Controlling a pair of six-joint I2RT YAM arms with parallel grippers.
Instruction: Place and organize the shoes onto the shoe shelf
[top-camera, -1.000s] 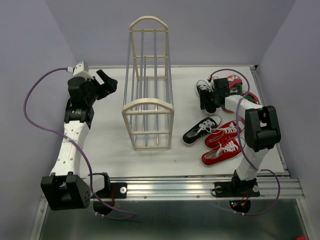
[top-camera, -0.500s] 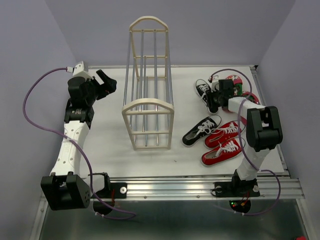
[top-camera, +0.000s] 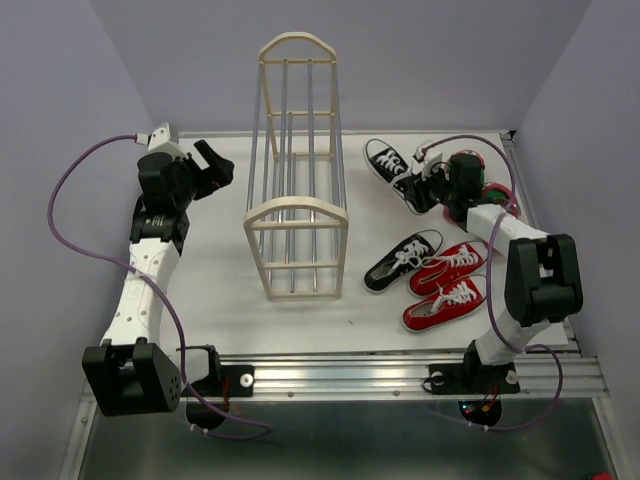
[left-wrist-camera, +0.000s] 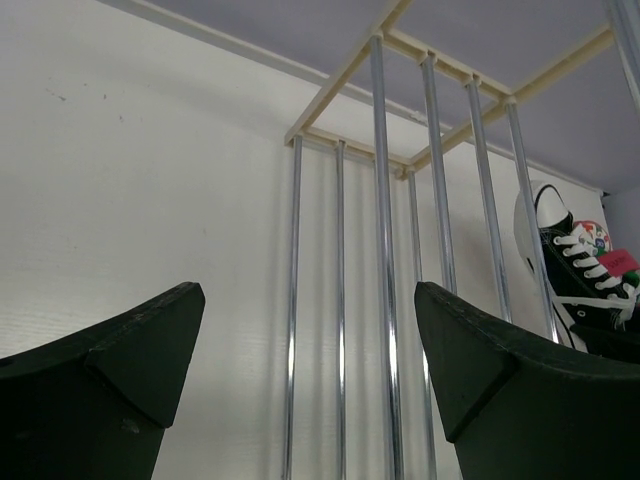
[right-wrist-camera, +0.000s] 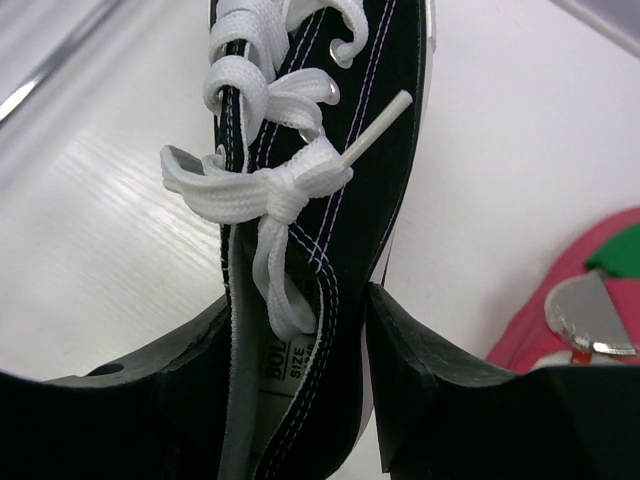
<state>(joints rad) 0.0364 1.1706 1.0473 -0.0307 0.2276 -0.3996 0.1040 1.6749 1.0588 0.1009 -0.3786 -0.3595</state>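
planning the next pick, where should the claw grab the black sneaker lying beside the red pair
Grip the black sneaker across its laced middle, probably from straight above: it lies sole down, laces up, and a red sneaker close alongside crowds any sideways approach.

The right end effector, clamped on the heel of the far black sneaker, has swung from over the shoe to its right side. The sneaker is now farther back and nearer the shoe shelf, toe pointing far-left, with its white laces fully uncovered.
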